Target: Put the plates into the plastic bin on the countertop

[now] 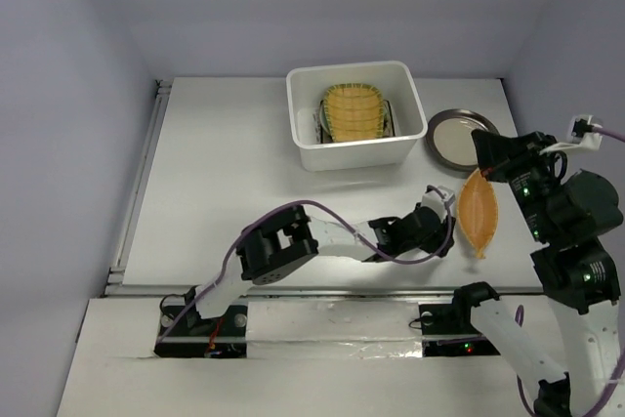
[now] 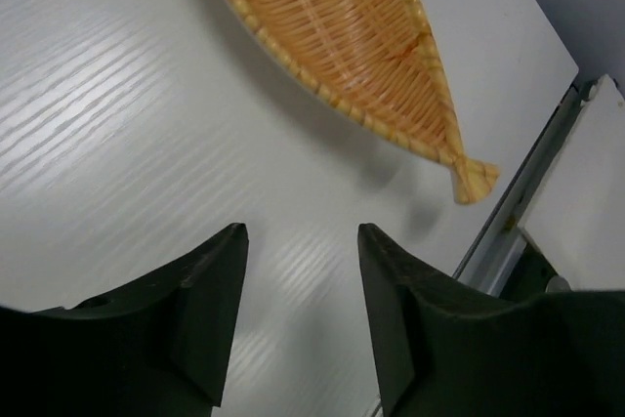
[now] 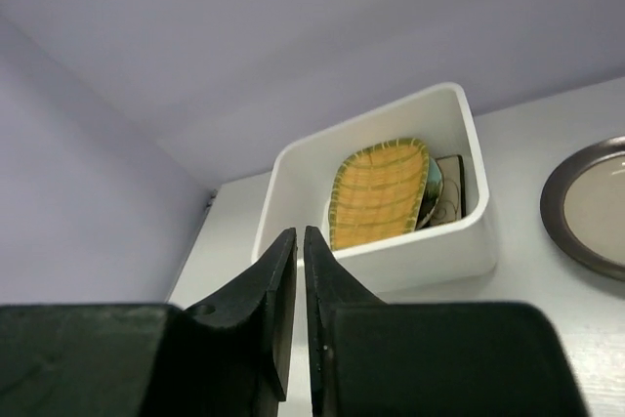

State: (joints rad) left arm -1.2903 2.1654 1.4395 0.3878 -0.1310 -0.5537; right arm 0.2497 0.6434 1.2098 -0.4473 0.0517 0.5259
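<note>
The white plastic bin (image 1: 305, 114) stands at the back of the countertop (image 1: 225, 173). It holds the yellow ribbed plate (image 1: 354, 112) on top of other dishes. In the right wrist view the bin (image 3: 410, 253) shows the yellow plate (image 3: 376, 192) and a cream square floral plate (image 3: 449, 192) behind it. The dark-rimmed round plate (image 1: 461, 139) lies right of the bin. The orange leaf-shaped plate (image 1: 479, 212) lies nearer, on the right. My left gripper (image 1: 447, 222) is open and empty just left of the leaf plate (image 2: 342, 36). My right gripper (image 1: 480, 144) is shut, empty and raised above the round plate.
A metal rail (image 2: 518, 212) runs along the front edge just beyond the leaf plate's stem. Another rail (image 1: 142, 178) lines the left edge. Grey walls close in the back and sides. The round plate (image 3: 591, 202) lies close to the bin's right wall.
</note>
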